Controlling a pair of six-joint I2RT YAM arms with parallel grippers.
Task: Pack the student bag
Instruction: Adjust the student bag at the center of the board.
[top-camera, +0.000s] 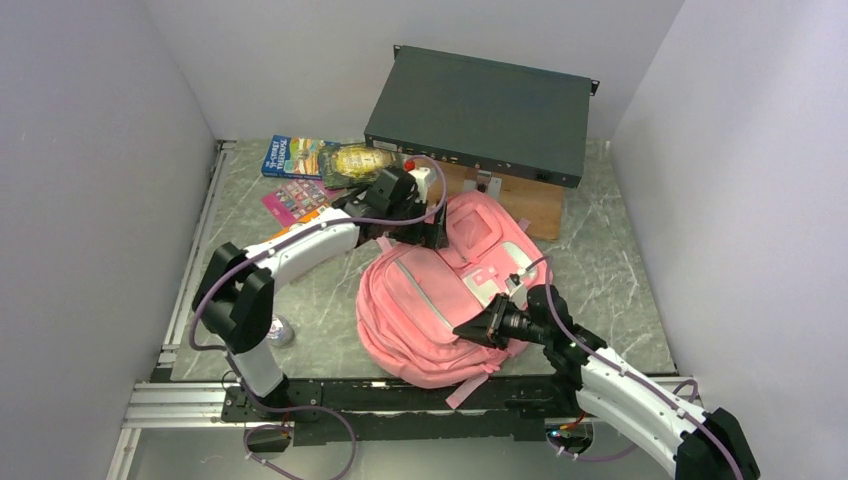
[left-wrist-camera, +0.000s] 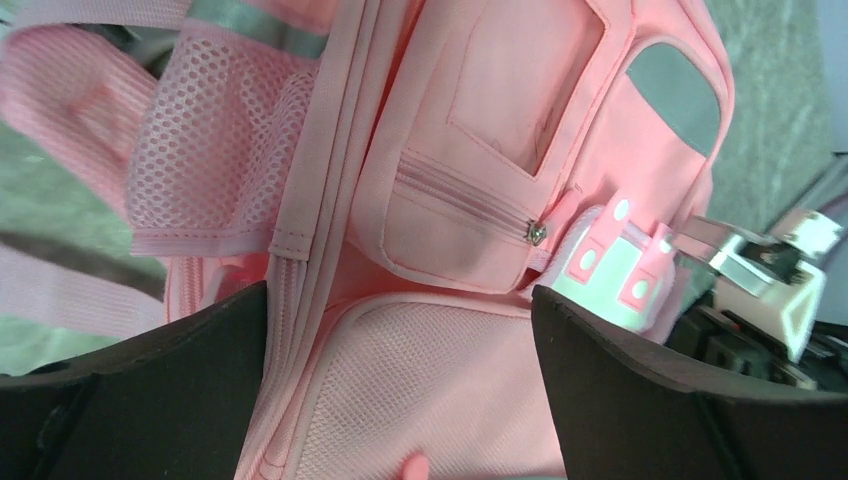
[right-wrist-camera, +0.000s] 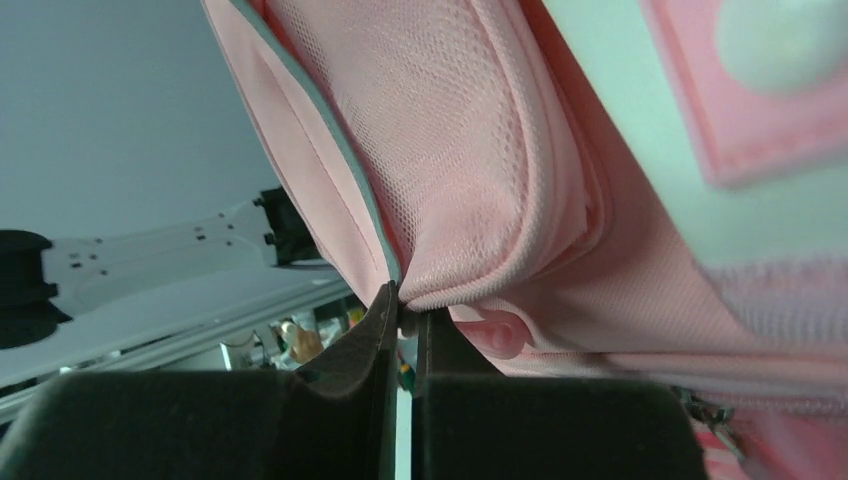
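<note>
Right gripper (top-camera: 470, 328), from above, nipped onto the near front edge of the bag (top-camera: 430, 300); left gripper (top-camera: 432, 232) poised over the bag's far end. Bag lying mid-table (top-camera: 330, 300) between both arms, front pockets up, books (top-camera: 295, 157) beyond it to the left.

From the left wrist: left gripper (left-wrist-camera: 400, 300) spread wide, holding nothing, above the bag's (left-wrist-camera: 480, 120) front pocket, zip pull (left-wrist-camera: 538, 232) near one fingertip.

From the right wrist: right gripper (right-wrist-camera: 405, 310) all but closed, a fold of bag (right-wrist-camera: 450, 180) fabric pinched between the tips
</note>
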